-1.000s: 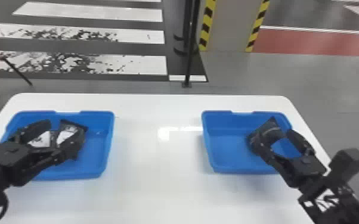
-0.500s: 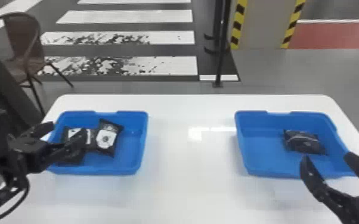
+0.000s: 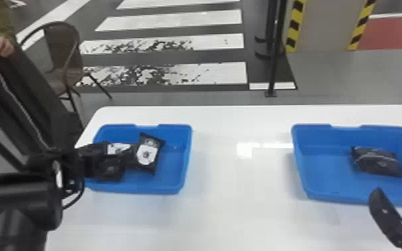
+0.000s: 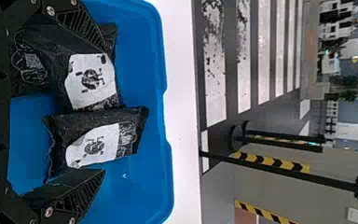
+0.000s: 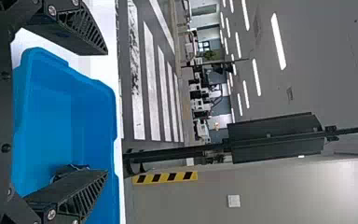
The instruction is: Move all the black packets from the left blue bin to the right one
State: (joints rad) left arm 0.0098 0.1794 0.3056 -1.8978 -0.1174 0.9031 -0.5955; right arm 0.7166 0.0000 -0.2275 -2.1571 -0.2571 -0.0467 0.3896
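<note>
So, left bin (image 3: 184,163): black packets (image 3: 147,154); right bin (image 3: 324,177): one black packet (image 3: 379,163); left gripper (image 3: 118,152), right gripper (image 3: 385,211): jaws spread.

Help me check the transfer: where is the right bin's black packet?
In the head view, the black packet lies in the right blue bin, right of centre.

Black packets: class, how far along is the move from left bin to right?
Seemingly done: one packet lies in the right bin. In hand: nothing; left gripper and right gripper are open. Left to do: at least two white-labelled packets in the left bin.
</note>
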